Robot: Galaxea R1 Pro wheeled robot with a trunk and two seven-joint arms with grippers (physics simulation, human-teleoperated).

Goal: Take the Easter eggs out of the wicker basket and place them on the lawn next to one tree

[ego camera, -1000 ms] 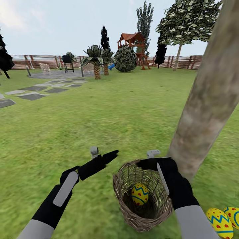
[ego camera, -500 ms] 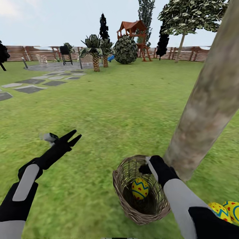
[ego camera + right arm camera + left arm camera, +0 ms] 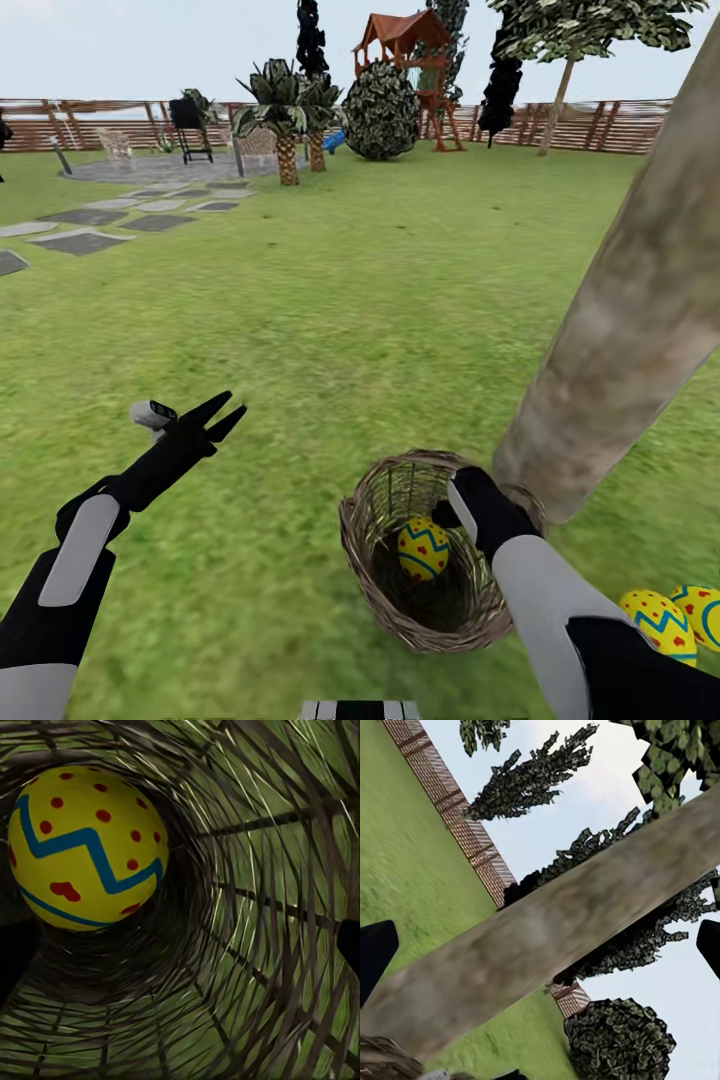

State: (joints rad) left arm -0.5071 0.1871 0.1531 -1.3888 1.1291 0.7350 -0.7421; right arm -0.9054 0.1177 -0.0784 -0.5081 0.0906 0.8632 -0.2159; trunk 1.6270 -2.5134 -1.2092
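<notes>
Egg (image 3: 423, 549) in wicker basket (image 3: 385, 600), pointed end up.

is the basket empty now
No, one yellow egg with a blue zigzag lies inside the wicker basket.

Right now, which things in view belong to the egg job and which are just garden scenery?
Job:
- wicker basket, one Easter egg inside
- two Easter eggs on the lawn by the tree trunk
- right pincer, at the basket rim
- left pincer, over grass

Scenery:
- stepping stones
- play tower
- palms
- round bush
- fence
</notes>
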